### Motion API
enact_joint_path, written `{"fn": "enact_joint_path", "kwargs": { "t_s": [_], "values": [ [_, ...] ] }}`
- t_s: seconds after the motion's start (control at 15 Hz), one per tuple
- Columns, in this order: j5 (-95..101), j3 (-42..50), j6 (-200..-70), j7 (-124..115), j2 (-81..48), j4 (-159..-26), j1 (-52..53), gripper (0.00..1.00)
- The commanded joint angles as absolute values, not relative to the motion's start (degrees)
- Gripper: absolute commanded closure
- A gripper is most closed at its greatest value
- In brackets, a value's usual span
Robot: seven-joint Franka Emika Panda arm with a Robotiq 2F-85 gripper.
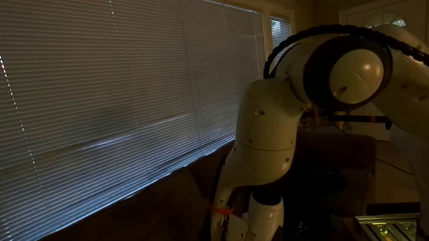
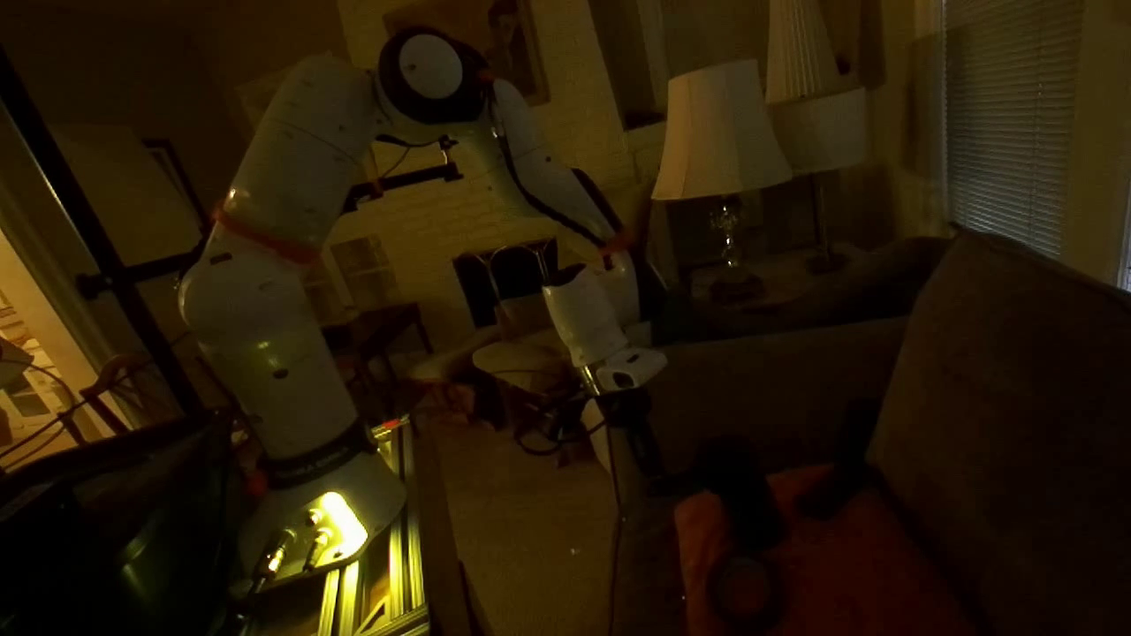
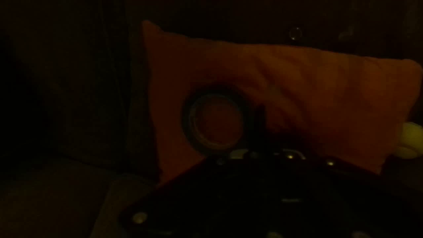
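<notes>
An orange pillow (image 3: 330, 99) lies on the dark sofa; it also shows in an exterior view (image 2: 848, 565). A dark ring (image 3: 190, 122), like a roll of tape, rests against or on the pillow's left part in the wrist view and also shows in an exterior view (image 2: 745, 609). My gripper (image 3: 261, 125) is black and points at the pillow. Its fingers look drawn together just right of the ring's edge in the wrist view. Contact with the ring is too dark to tell. I see nothing clearly held. The gripper also shows in an exterior view (image 2: 751, 512).
A pale round object (image 3: 409, 142) sits by the pillow's right end. A small shiny round thing (image 3: 295, 33) lies beyond it. The sofa backrest (image 2: 1016, 397) rises beside the pillow. Window blinds (image 1: 114, 108) stand behind the sofa. A lamp (image 2: 720, 132) stands farther back.
</notes>
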State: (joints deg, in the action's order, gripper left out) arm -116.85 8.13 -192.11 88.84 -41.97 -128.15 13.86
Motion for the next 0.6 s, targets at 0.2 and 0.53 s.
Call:
{"fn": "enact_joint_path", "kwargs": {
  "t_s": [0.2, 0.53],
  "values": [
    [-111.47, 4.31, -197.81, 84.22, -43.82, -126.71, 11.59, 0.99],
    [-111.28, 8.37, -184.51, 83.99, -36.17, -131.78, 11.98, 0.99]
  ]
}}
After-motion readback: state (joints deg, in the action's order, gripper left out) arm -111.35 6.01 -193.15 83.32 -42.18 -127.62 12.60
